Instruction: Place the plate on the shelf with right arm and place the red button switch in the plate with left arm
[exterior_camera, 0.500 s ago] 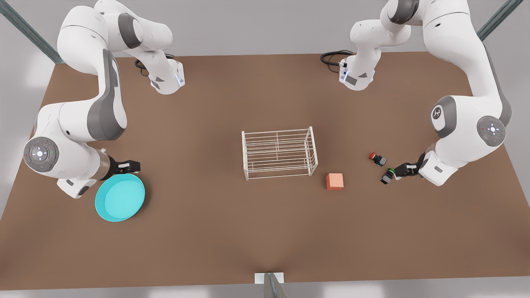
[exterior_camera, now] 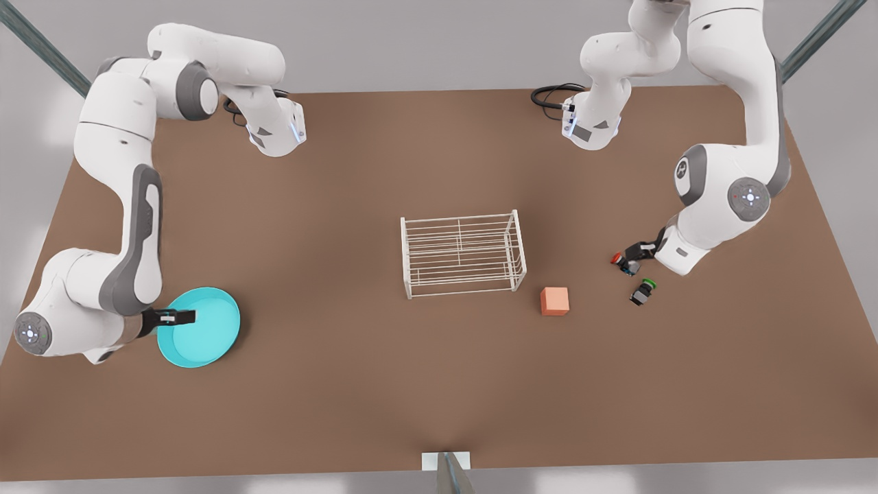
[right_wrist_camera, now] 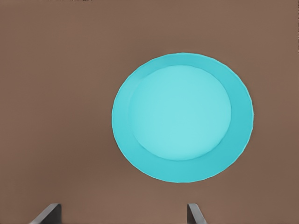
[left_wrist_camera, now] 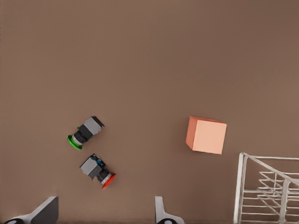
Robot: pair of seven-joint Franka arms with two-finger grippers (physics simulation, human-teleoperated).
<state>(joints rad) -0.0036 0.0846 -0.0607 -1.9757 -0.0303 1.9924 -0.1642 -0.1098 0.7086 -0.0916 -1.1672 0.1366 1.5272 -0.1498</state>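
My right hand [exterior_camera: 180, 316] hovers fingers apart over the plate [exterior_camera: 206, 333] rim, my left hand [exterior_camera: 627, 259] apart above the red switch [exterior_camera: 619, 259]; its green twin [exterior_camera: 643, 291] nearby risks a mistaken grab.

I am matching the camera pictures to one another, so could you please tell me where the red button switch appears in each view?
Front view: the red button switch lies toward the front view's right, under the left gripper, near the green button switch.
Left wrist view: it lies on the table between the green button switch and the open fingertips.
Right wrist view: not in it.
Shared landmark: the orange cube.
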